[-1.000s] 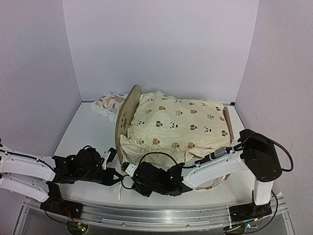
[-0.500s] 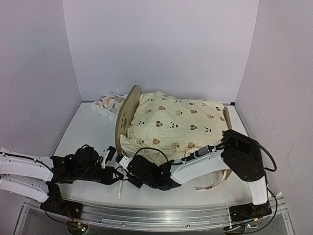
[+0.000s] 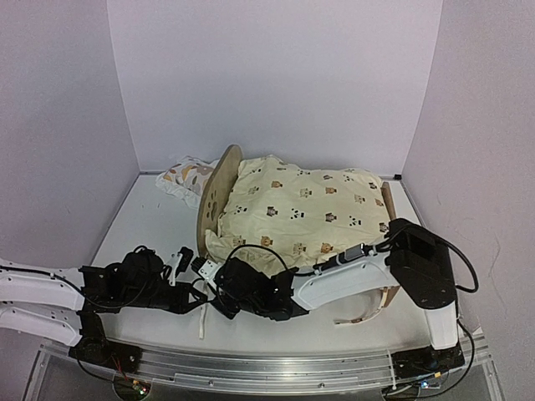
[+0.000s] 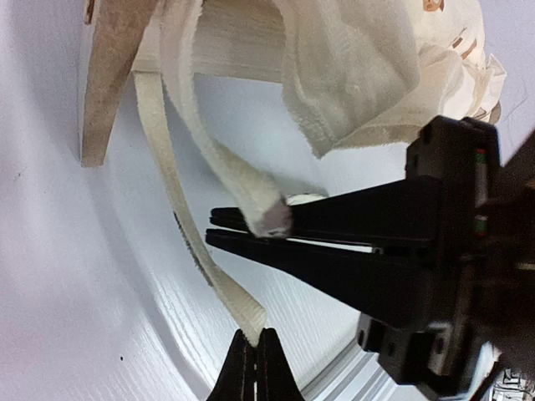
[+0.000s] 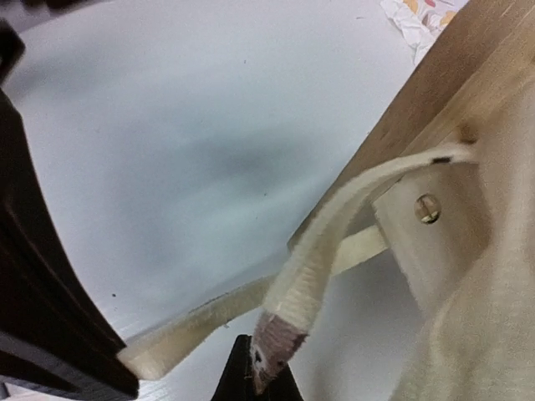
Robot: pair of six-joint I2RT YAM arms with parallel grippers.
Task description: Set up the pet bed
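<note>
The pet bed (image 3: pixel 219 196) stands mid-table, a cream animal-print quilt (image 3: pixel 301 209) draped over it. Two cream ties hang from its near-left corner. In the left wrist view my left gripper (image 4: pixel 255 336) is shut on the tip of the flat tie (image 4: pixel 180 225). The right gripper's black fingers (image 4: pixel 334 225) clamp the frayed end of the rounder tie (image 4: pixel 226 167) just above. In the right wrist view my right gripper (image 5: pixel 261 373) is shut on that tie (image 5: pixel 334 225), which runs up to the plywood frame (image 5: pixel 435 92). Both grippers meet low at the corner (image 3: pixel 205 288).
A leaf-print pillow (image 3: pixel 185 175) lies on the table behind the left end board. More cream trim (image 3: pixel 355 316) trails out under the right arm. The white table (image 3: pixel 150 225) has walls on three sides. A metal rail (image 3: pixel 276 368) runs along the near edge.
My right gripper has slid left to the bed's near-left corner and closed on the end of a tie. The left gripper has stayed shut, shifting slightly.
</note>
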